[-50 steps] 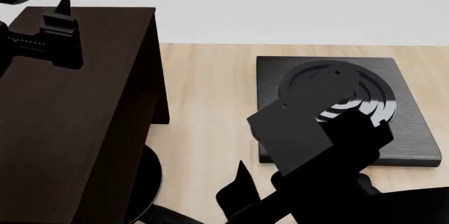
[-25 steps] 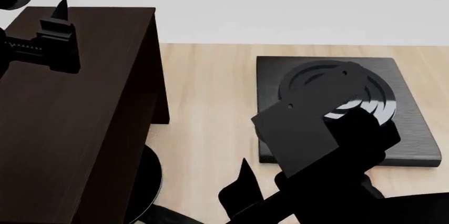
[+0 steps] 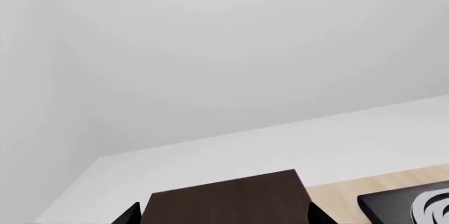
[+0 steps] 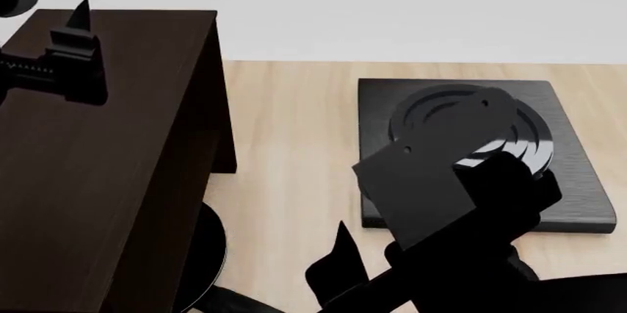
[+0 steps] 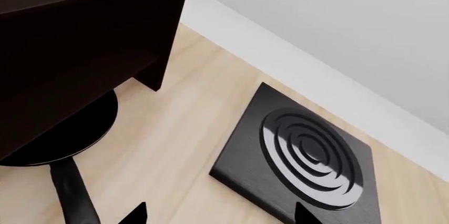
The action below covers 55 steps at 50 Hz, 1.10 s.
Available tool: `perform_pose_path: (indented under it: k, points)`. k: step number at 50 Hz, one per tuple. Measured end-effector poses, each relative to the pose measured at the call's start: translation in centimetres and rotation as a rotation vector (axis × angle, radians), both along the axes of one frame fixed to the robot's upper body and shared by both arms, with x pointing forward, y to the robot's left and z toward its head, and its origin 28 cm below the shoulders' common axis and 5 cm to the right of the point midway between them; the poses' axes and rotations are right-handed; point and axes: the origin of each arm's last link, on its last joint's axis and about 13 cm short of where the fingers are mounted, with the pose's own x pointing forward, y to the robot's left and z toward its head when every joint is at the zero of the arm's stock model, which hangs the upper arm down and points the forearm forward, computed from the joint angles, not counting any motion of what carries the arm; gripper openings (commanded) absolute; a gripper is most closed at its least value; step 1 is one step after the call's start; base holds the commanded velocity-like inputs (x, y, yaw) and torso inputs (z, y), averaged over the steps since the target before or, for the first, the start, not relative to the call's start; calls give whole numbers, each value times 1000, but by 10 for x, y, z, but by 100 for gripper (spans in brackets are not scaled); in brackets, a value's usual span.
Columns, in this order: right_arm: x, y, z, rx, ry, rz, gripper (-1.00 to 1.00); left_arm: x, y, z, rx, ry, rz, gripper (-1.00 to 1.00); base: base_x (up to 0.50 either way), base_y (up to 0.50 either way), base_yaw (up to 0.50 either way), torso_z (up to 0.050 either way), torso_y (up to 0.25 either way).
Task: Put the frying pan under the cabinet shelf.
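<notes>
Right wrist view, nearest first: saw the right gripper [image 5: 221, 220] with fingers [image 5: 133, 214] spread wide, holding nothing, hanging over the table [image 5: 189, 129] just beside the handle [image 5: 70, 195] of the frying pan [image 5: 77, 145]. Judged that handle the main hazard: could be caught by a careless pull-back of the arm and dragged out from under the cabinet shelf [image 5: 70, 24], undoing the placement. Could also be clipped by a low sweep toward the burner plate [image 5: 302, 150], set well apart from the cabinet.

Found the pan flat on the table, its round black body tucked mostly beneath the cabinet and deep in its shadow, one curved edge and the long black handle poking out past the cabinet's side. Could not make out the inner base.

Farther off, above the cabinet's top, saw the left gripper [image 3: 223, 219] in the left wrist view, likewise spread and empty. Reckoned a drop there might jar the cabinet.
</notes>
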Motion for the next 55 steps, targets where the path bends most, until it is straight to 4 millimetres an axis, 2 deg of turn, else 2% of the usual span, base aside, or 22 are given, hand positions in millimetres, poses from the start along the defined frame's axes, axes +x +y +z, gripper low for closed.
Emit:
perform_pose_path:
  k: [16,33,43,55]
  points:
    - [-5,0,6,14,-30,-20,100,-3,4,-2,-4,2,9,100,0,0,0,0,0]
    - [-32,-11,25,52,-113,-103,100,0,5,-7,-5,8,4,100,0,0,0,0,0]
    - [-64,-19,37,55,-164,-152,100,-9,5,-6,-1,-1,-7,100,0,0,0,0,0]
    - [-117,-27,47,63,-180,-232,100,-38,12,-2,-18,-22,-21,100,0,0,0,0,0]
